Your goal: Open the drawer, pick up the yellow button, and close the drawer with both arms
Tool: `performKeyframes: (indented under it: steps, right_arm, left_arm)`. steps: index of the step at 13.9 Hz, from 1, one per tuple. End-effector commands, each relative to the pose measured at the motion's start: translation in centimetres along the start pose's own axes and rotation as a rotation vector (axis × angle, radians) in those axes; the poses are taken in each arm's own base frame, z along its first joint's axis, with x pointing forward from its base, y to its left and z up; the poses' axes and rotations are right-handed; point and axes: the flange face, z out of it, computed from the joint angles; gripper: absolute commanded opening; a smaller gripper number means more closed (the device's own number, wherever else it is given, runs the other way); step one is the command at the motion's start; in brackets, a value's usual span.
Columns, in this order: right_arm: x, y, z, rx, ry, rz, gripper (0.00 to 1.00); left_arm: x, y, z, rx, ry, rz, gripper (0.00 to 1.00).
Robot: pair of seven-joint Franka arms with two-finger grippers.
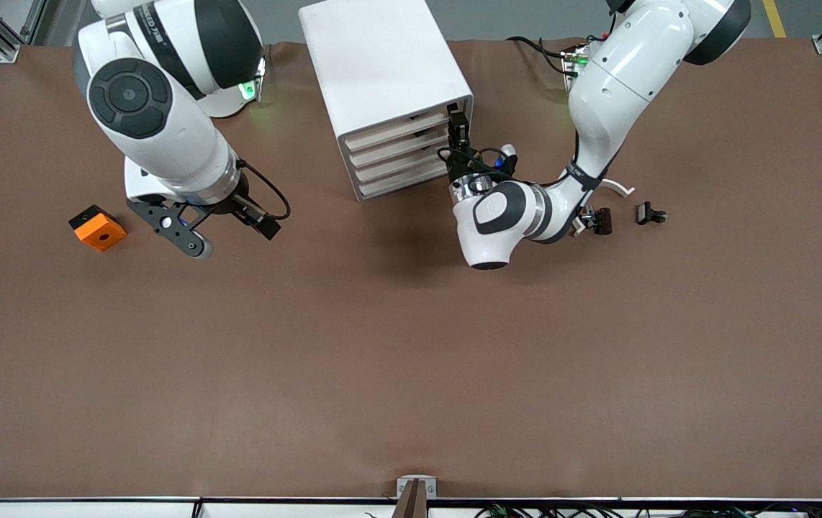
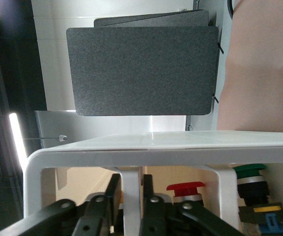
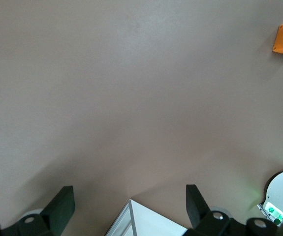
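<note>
Two grippers, both mine. Left gripper (image 1: pixel 456 119) is at the cabinet (image 1: pixel 382 65) front, top corner twd the left arm's end, fingers (image 2: pixel 112 194) pinched nearly together on a white upright bar (image 2: pixel 131 196) of the top drawer (image 1: pixel 396 132). Drawer front looks flush w/ the other three. Left wrist view shows a red-capped button (image 2: pixel 185 189) and a green-capped one (image 2: pixel 249 172) just beside the bar. Orange-yellow button: can't spot it. Right gripper (image 1: pixel 227 230) hangs over bare table (image 1: pixel 411 360), jaws wide, holding nothing, arm waiting. Orange block (image 1: pixel 98 227) sits near it, twd the right arm's end. Two small black clips (image 1: pixel 652 214) lie twd the left arm's end.
</note>
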Motion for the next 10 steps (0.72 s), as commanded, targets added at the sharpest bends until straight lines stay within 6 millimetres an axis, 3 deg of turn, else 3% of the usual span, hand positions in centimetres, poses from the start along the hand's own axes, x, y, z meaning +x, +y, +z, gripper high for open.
performKeyframes:
  steps: [1,7,10]
  right_arm:
    - [0.0,-0.2,-0.2,0.006,0.005,0.027,1.00]
    - [-0.2,-0.4,-0.1,0.012,0.007,0.053,1.00]
    - [-1.2,-1.4,0.4,0.009,0.013,0.065,1.00]
  left_arm:
    - [-0.2,-1.1,0.8,0.002,-0.017,-0.012,0.11]
    - [0.4,-1.4,-0.5,-0.005,-0.036,-0.030,0.09]
    - [1.3,-1.5,-2.2,-0.011,-0.067,-0.028,0.09]
